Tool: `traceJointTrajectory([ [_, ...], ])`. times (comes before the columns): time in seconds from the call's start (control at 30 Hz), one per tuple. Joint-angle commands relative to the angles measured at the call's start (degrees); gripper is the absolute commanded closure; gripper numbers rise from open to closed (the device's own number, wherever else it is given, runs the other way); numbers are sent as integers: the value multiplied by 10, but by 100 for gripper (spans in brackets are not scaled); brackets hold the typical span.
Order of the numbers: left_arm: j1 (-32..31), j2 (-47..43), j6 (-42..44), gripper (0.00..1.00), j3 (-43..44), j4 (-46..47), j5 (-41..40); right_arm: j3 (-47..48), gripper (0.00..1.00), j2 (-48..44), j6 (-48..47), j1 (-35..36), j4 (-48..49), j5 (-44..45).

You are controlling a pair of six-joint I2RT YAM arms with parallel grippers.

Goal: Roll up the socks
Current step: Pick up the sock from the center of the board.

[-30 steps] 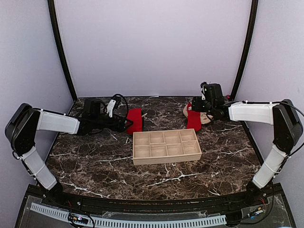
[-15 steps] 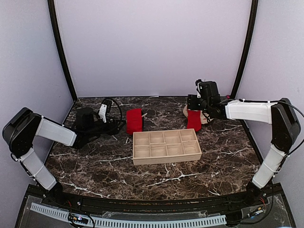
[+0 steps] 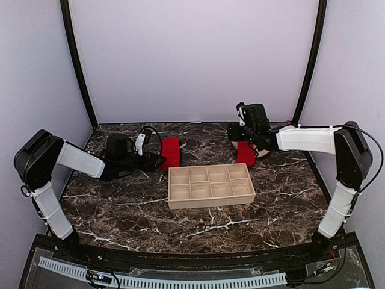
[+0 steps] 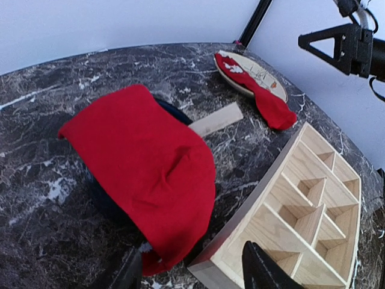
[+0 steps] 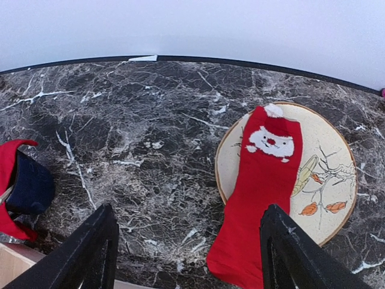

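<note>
One red sock (image 4: 144, 162) hangs loosely, unrolled, over the dark blue mug (image 5: 30, 186), just beside the far left corner of the wooden tray (image 3: 210, 201). The other sock (image 5: 261, 186) (white Santa face near its cuff) lies flat across the tan plate (image 5: 328, 180), its toe spilling onto the marble table (image 5: 150, 120). The left gripper (image 4: 192, 274) is spread apart at the draped sock's edge and grasps nothing; contact is unclear. The right gripper (image 5: 189, 259) hangs wide apart and empty above the table.
</note>
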Motion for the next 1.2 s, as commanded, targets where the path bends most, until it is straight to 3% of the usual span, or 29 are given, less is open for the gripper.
traceJointTrajectory([
  [0.0,-2,15,-4,42,23,-29,23,35,26,19,1,15,8,-7],
  [0.43,-1,55,-6,45,57,-48,33,99,26,69,-1,34,-11,-16],
  [0.6,-1,66,-6,53,64,-53,42,110,26,76,-2,38,-16,-17],
  [0.93,2,77,-9,59,73,-59,55,116,26,86,-3,41,-21,-23],
  [1.17,3,77,-11,63,78,-63,68,110,26,89,-11,46,-13,-156],
])
